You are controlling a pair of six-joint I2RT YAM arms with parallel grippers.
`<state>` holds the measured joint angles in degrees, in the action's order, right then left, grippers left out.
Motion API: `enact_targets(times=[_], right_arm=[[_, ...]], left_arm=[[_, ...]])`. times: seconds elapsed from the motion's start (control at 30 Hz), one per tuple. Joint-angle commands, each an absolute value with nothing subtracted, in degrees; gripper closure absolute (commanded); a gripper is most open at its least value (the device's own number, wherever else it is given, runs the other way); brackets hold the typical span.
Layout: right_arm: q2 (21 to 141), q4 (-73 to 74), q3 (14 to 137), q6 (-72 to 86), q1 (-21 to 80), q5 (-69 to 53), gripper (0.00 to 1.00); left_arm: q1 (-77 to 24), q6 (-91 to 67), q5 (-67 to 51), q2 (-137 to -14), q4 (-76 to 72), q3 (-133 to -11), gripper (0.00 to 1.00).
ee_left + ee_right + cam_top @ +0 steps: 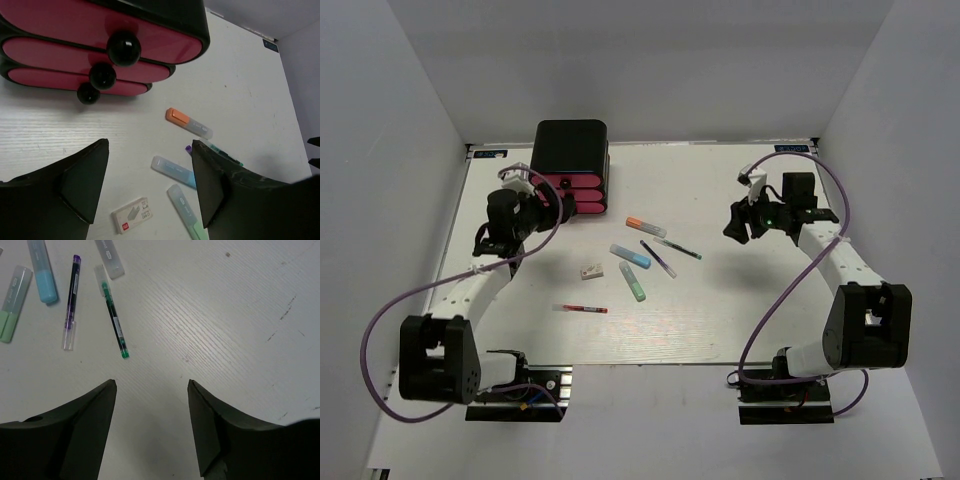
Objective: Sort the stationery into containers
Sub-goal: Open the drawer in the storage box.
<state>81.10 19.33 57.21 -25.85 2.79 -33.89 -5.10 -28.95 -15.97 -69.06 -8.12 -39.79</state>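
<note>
Nothing sorted, drawers (60,56) shut. Holds left tool (150,150) apart, empty, by mini chest (190,12); right tool (152,385) likewise nr thin green-tipped pen (114,320). Needs top knob (123,48) pinched, pulled next, prob.

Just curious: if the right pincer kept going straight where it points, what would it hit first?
Most likely the bare table. Nothing lies straight ahead of the right pincer; the thin green-tipped pen sits just off that line, though depth is hard to judge.
</note>
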Motion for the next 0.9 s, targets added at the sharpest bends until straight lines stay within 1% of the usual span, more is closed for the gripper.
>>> enact_targets(times=[0.0, 0.03, 0.13, 0.23, 0.3, 0.43, 0.57, 0.8, 0.87], right_arm=[[80.4, 15.2, 55.7, -24.0, 3.4, -34.5, 0.34], [80.3, 14.9, 55.4, -24.0, 3.4, -34.4, 0.32], [80.4, 14.5, 54.5, -23.9, 3.8, -33.8, 0.32], [80.2, 14.3, 54.3, -24.3, 4.0, -33.2, 0.32], [80.2, 14.2, 54.6, -24.3, 4.0, -32.9, 0.32], [80.6, 13.8, 55.1, -24.4, 4.1, -32.6, 0.32], [81.0, 13.8, 55.5, -24.4, 4.5, -32.7, 0.32], [81.3, 13.9, 55.9, -24.9, 4.4, -31.9, 0.32], [81.5, 14.1, 55.7, -25.0, 4.7, -31.9, 0.32]], left_arm=[[-5.4, -28.0, -16.8, -72.9, -9.1, -45.9, 0.23], [-5.4, -28.0, -17.3, -75.6, -9.1, -46.9, 0.23], [-5.4, -27.5, -17.8, -79.4, -8.5, -50.9, 0.23], [-5.4, -26.9, -17.8, -83.5, -7.9, -53.8, 0.28], [-5.4, -26.9, -17.1, -85.6, -6.6, -55.6, 0.32], [-5.4, -25.8, -14.0, -88.1, -3.7, -58.3, 0.34], [-5.4, -24.4, -12.7, -90.6, -1.5, -61.6, 0.32], [-5.4, -23.4, -11.7, -94.0, -1.5, -64.1, 0.32], [-5.4, -23.4, -12.2, -94.6, -1.5, -64.7, 0.42]])
